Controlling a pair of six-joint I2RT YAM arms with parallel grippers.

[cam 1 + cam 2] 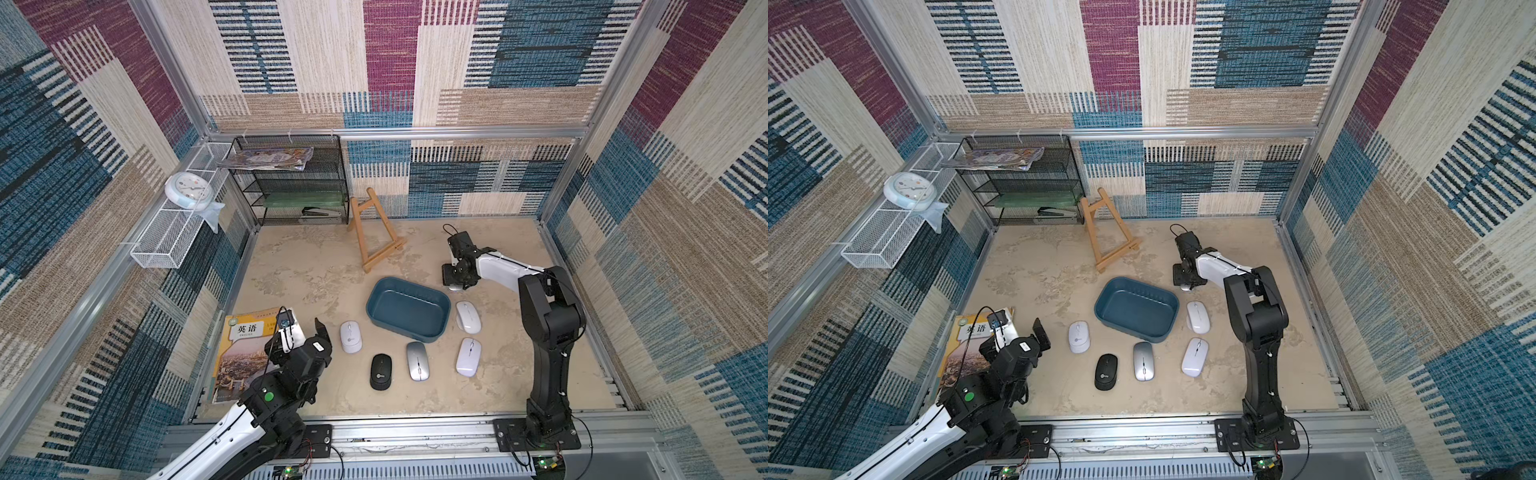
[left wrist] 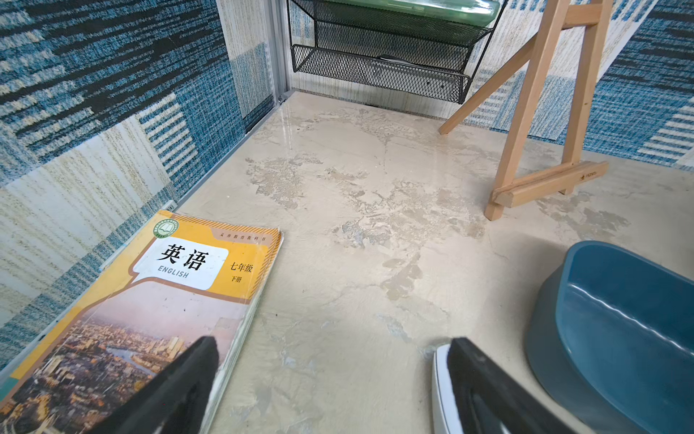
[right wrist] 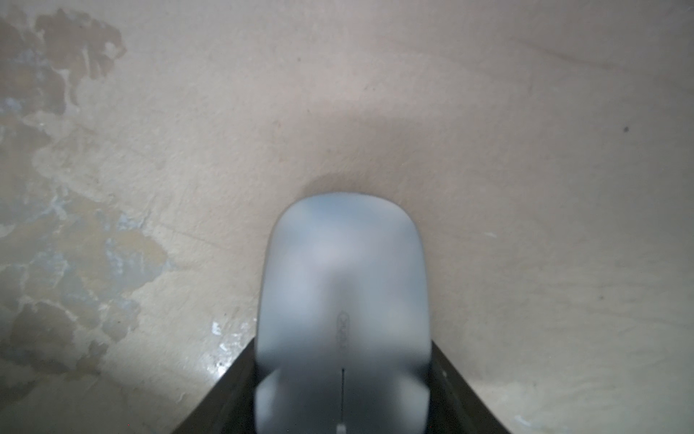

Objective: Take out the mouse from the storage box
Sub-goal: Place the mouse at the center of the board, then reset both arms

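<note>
The storage box (image 1: pixel 409 311) (image 1: pixel 1136 309) is a dark blue-teal tub in the middle of the table, and in both top views nothing lies in it. Just beyond its far right corner my right gripper (image 1: pixel 456 277) (image 1: pixel 1187 276) points down, shut on a pale grey mouse (image 3: pixel 343 282) (image 1: pixel 455 286). The mouse is close to the table; whether it touches I cannot tell. My left gripper (image 2: pixel 334 360) (image 1: pixel 305 332) hangs open with nothing in it, between the textbook and a white mouse (image 1: pixel 351 336) (image 2: pixel 439 387).
Several other mice lie on the table in front of and to the right of the box: black (image 1: pixel 380 371), silver (image 1: pixel 417 360), white (image 1: pixel 468 357) and white (image 1: pixel 468 317). A textbook (image 1: pixel 245 353) lies front left. A wooden easel (image 1: pixel 374 232) and a black mesh rack (image 1: pixel 291 183) stand at the back.
</note>
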